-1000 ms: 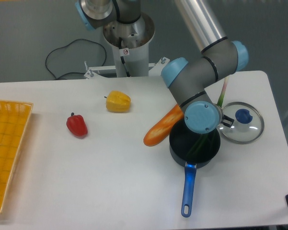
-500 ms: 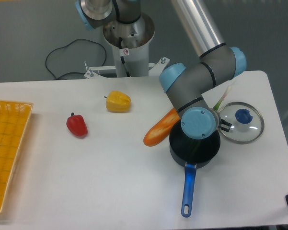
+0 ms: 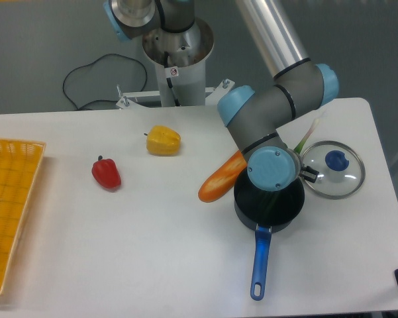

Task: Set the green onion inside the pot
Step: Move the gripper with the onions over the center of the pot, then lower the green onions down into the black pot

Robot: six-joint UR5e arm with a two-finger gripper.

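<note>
**My wrist over the pot, onion slanting in**

From the fixed camera, my arm reaches down from the upper middle, and my wrist's round blue cap hides my pincer [image 3: 288, 182] almost wholly, so I cannot tell whether it is open, closed or gripping anything.

The pot [image 3: 268, 211] sits on the white worktop [image 3: 152, 252] right of centre, its blue handle pointing toward the near edge. Its far rim lies under my wrist. Inside the black bowl I make out dark green stalks, faint against the dark. They belong to the green onion [image 3: 306, 138], which slants up and to the right from behind my wrist; its pale end stands out above the worktop, near the glass lid [image 3: 344, 179]. The lid lies flat just right of the pot, blue knob up.

An orange-brown baguette [image 3: 220, 179] lies tilted, its upper end tucked under my arm, beside the pot's left rim. A yellow pepper [image 3: 163, 140] and a red pepper [image 3: 106, 173] lie further left, well apart. A yellow basket [image 3: 13, 199] sits at the left edge.
</note>
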